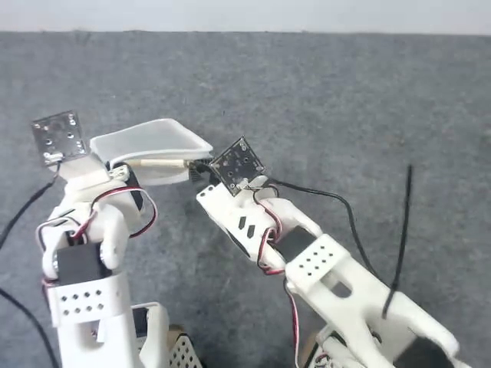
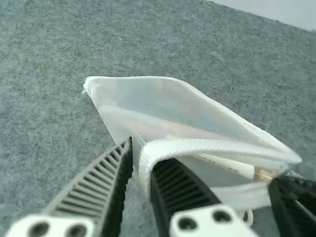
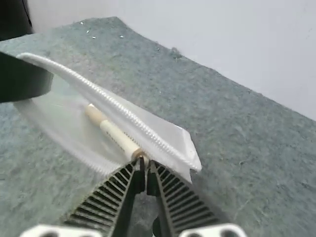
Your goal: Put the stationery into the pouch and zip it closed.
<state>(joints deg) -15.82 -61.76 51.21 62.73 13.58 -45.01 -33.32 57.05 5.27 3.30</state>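
Pouch (image 1: 153,142): translucent white, mouth open, 10 o'clock of grey mat (image 1: 345,92) centre.
My left pincer (image 2: 138,153): clamped on pouch's zipper rim.
My right pincer (image 3: 144,165): at pouch's 3 o'clock, pinching end of pen (image 3: 111,132); pen lies inside mouth.

Robot lab bench: grey felt-covered table (image 1: 345,92) against a bare pale wall (image 3: 247,39).

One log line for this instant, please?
left jaws: shut on pouch rim | right jaws: shut on pen end | pen: mostly inside pouch | zip: open
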